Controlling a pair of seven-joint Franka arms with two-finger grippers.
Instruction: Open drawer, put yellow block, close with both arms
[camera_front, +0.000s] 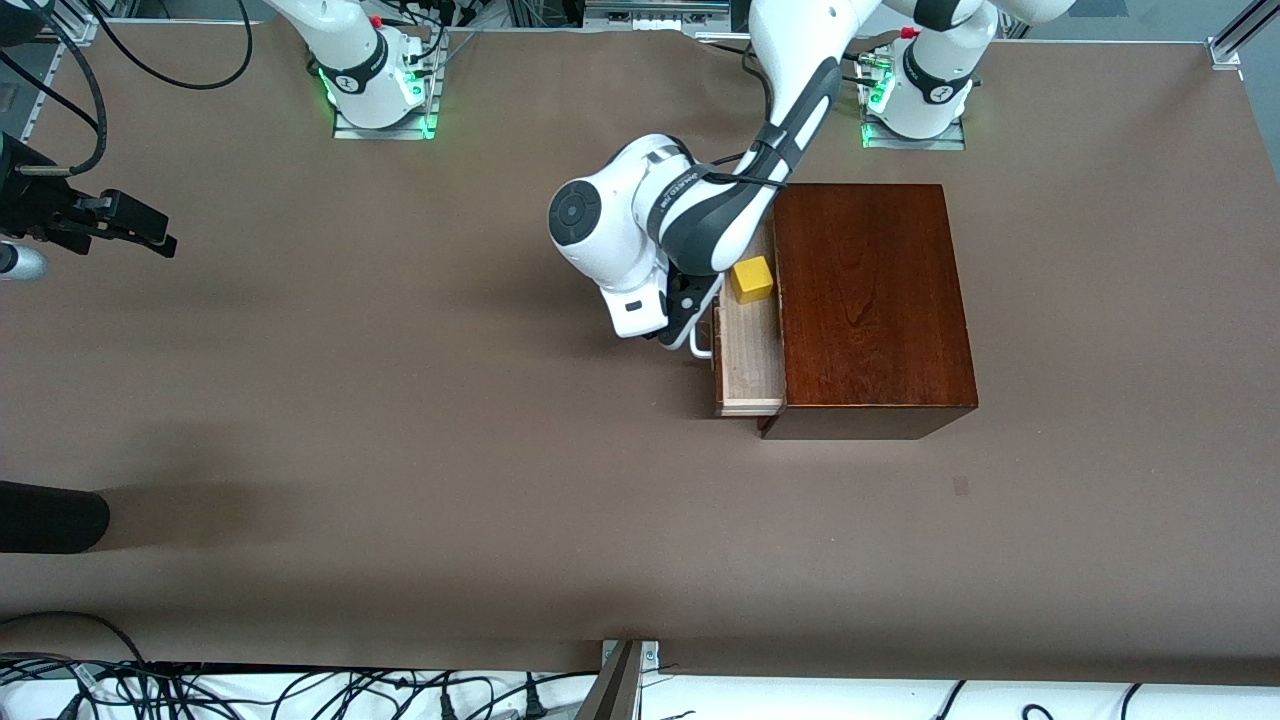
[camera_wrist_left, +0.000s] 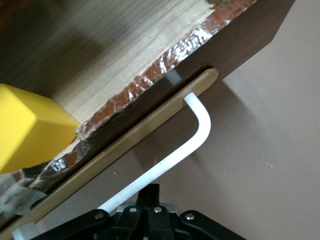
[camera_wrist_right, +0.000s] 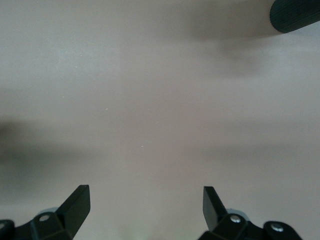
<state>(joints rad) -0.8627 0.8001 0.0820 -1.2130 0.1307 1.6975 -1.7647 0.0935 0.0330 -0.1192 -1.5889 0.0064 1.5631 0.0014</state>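
The left gripper (camera_wrist_left: 150, 200), fingers pressed together, met the white loop handle (camera_front: 701, 345) of the pale-wood drawer (camera_front: 752, 360). The small yellow cube (camera_front: 752, 279) sat inside at the drawer's twelve o'clock end. The right gripper (camera_wrist_right: 145, 207) waited over the brown bench (camera_front: 400, 420), fingers spread.

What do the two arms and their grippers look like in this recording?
Both arms are glossy white with dark grey joint sections and sit on green-lit bases. The left arm carries a black cable along its link and grey lettering. The left gripper and the right gripper are black, two-fingered, with visible screws.

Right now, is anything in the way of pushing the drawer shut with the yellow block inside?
Nothing visible. The yellow block sits inside the open drawer, below its rim, and the shut left gripper is at the white handle.
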